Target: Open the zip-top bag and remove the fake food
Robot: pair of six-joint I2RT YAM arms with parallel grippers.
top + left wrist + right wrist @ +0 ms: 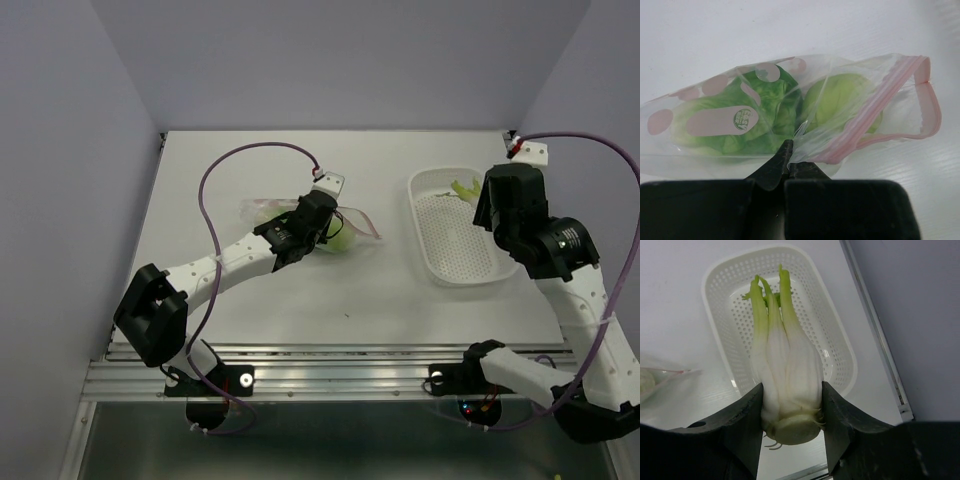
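The clear zip-top bag lies on the table with its pink zipper strip gaping at the right. Inside it is fake food: dark green leaves and a pale green ball. My left gripper is shut on a fold of the bag's near wall, just beside the zipper; from above it covers the bag. My right gripper is shut on a white-and-green leek-like toy vegetable, gripped at its root end above the basket. Its green tips show from above.
A white perforated basket stands at the back right of the table, under the held vegetable, seen from above as basket. The table's right edge rail runs close beside it. A purple cable loops over the left arm.
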